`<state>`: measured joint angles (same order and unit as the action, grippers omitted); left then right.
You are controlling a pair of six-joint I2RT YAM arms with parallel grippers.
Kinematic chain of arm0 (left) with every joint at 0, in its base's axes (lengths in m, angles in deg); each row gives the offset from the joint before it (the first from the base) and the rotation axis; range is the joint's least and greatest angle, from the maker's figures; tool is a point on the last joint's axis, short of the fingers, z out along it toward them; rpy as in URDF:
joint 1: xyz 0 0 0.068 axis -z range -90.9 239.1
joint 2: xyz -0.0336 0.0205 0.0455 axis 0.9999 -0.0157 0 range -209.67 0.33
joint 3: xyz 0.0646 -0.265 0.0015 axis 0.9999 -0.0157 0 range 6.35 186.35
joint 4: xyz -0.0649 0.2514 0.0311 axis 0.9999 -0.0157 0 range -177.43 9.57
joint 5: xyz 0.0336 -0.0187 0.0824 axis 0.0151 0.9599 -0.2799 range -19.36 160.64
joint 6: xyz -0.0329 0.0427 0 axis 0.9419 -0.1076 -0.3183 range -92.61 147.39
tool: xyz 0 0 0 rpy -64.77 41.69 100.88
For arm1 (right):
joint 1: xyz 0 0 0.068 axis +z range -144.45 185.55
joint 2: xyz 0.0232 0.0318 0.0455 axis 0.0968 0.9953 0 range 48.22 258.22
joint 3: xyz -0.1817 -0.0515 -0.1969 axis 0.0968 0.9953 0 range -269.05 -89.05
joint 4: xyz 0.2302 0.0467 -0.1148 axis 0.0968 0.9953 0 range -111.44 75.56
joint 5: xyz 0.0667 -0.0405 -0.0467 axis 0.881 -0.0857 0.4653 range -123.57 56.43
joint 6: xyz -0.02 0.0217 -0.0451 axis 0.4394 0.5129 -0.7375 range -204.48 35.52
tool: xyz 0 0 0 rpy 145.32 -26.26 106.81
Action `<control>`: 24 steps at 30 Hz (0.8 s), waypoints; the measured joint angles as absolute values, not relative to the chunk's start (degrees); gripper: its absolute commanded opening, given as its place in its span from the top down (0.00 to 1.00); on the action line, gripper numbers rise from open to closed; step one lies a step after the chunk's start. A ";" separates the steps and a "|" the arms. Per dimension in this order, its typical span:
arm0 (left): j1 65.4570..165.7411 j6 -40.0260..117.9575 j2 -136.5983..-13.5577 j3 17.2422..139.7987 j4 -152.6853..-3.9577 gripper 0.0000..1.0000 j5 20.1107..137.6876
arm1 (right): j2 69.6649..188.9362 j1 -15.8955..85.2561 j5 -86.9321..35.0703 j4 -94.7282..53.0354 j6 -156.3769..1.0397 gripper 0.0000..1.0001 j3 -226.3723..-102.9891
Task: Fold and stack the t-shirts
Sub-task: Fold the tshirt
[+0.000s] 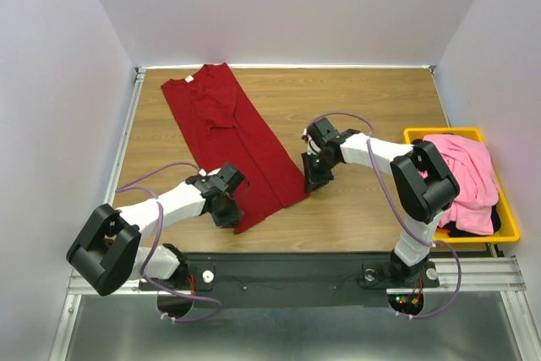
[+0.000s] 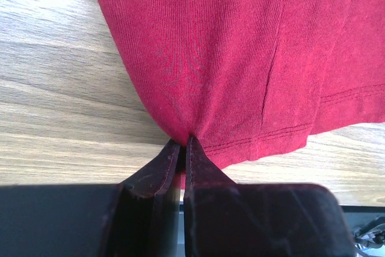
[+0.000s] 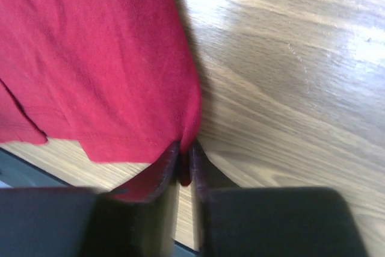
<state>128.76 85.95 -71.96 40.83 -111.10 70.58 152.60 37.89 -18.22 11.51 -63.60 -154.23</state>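
Top external: left gripper (image 1: 229,212), right gripper (image 1: 309,183) both clamped tight on near hem corners of dark red cloth t-shirt (image 1: 230,128).

A robot lab test booth: plain white panels (image 1: 296,6) box in a wooden table (image 1: 372,99) edged with metal rails (image 1: 482,275).

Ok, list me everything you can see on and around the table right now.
dark red t-shirt: one, dark red, lying long and narrow on the table, far left to near centre
pink t-shirt: one, pink, heaped in the bin
black garment: one, black, under the pink one
yellow bin: one, yellow, at the table's right edge
table: one, light wood
left gripper: one, black, shut on the red shirt's near hem
right gripper: one, black, shut on the hem's other corner
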 measured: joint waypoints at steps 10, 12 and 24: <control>128.85 85.73 -69.23 39.37 -110.80 1.00 73.25 | 151.13 38.26 -20.60 13.98 -64.43 0.99 -153.75; 128.87 85.73 -68.53 39.37 -110.97 1.00 73.67 | 150.13 38.28 -21.47 15.68 -64.87 0.99 -153.82; 123.64 83.09 -66.08 47.63 -112.94 1.00 68.35 | 151.64 38.22 -25.65 24.21 -66.96 0.99 -176.33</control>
<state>123.64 83.09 -66.08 47.63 -112.94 68.35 151.64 38.22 -25.65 24.21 -66.96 -176.33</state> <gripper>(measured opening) 0.145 0.024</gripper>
